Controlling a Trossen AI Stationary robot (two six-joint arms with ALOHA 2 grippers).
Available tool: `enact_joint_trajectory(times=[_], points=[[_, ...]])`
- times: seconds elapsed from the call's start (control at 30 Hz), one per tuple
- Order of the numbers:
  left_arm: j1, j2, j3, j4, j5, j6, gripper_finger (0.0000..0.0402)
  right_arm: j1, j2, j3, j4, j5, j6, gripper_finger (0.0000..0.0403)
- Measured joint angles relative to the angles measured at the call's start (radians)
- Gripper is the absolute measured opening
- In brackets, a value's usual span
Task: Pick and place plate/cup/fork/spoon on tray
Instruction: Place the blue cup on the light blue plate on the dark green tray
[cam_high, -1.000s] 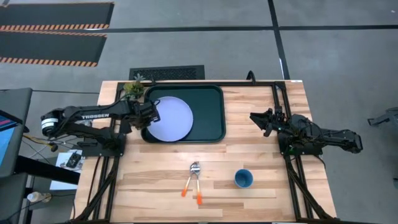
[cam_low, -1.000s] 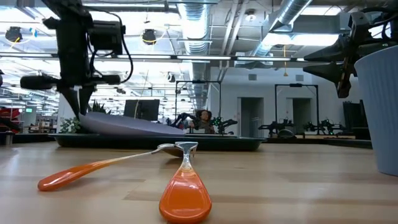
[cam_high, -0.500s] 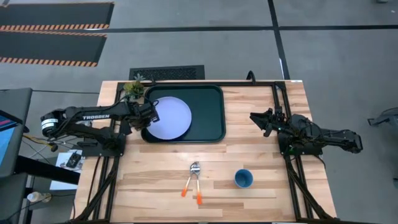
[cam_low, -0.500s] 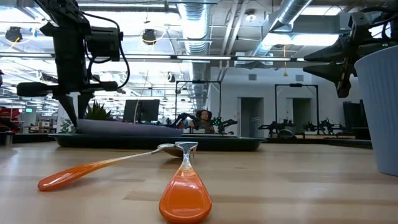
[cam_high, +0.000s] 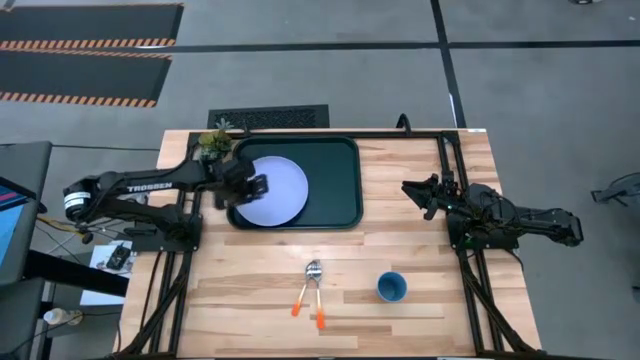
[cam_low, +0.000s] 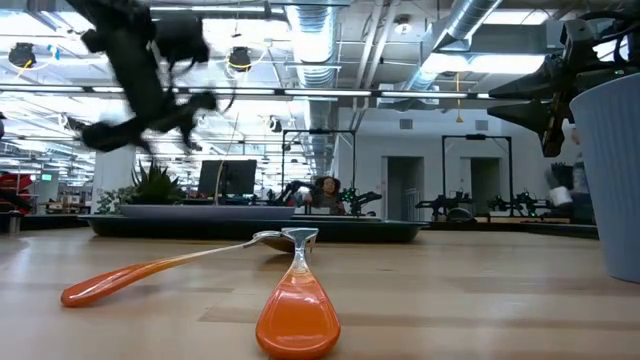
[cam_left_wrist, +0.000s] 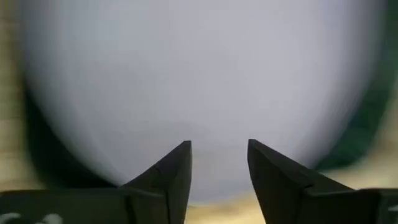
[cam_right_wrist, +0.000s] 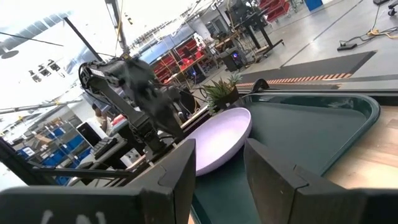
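Left gripper (cam_high: 258, 185) sits above the left part of the plate (cam_high: 275, 191), fingers apart with a narrow gap and nothing between them; in the left wrist view the two fingertips (cam_left_wrist: 177, 163) hover over the plate surface, clear of it. In the low view the left arm is raised above the tray's left end, blurred.

Plate lies flat inside the tray (cam_high: 335, 175), in the tray's left half, its left edge close to the tray's left rim. The tray's right half is bare green. Tray sits at the far side of the table (cam_high: 420, 300), left of centre. A small potted plant (cam_high: 215, 140) stands just off the tray's far-left corner.

Fork (cam_high: 302, 292) and spoon (cam_high: 315, 300) lie on the table near the front edge, roughly centred, well apart from the tray. Their metal ends meet at the far end and the orange handles splay toward the near edge in a V. Cannot tell from the high view which of the two is which; the left/right assignment here is a guess. In the low view one orange handle points at the camera, the other to the lower left.

Cup (cam_high: 391, 287) stands upright on the table to the right of the cutlery, near them but not touching.

Right gripper (cam_high: 418, 190) waits over the right side of the table, right of the tray, pointing toward it, fingers moderately open and empty; right wrist view shows plate and tray beyond its fingers.
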Motion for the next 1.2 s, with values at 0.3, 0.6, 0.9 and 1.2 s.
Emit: enact_joint_trajectory(times=[0.3,0.6,0.9,1.2], points=[[-0.077,0.001,0.141,0.417,-0.016,0.320,0.0155,0.013,0.029,0.077,-0.016,-0.165,0.003,0.0161],[-0.075,0.001,0.150,0.396,-0.078,0.382,0.0155,0.067,0.431,0.593,-0.408,-0.183,-0.194,0.0159],[-0.116,0.001,0.150,0.354,0.011,0.496,0.0155,0.313,0.891,0.864,-1.177,-0.431,0.321,0.0122],[-0.177,0.001,0.150,0.299,0.049,0.618,0.0155,0.908,1.116,0.833,-0.912,-0.250,1.093,0.0097]])
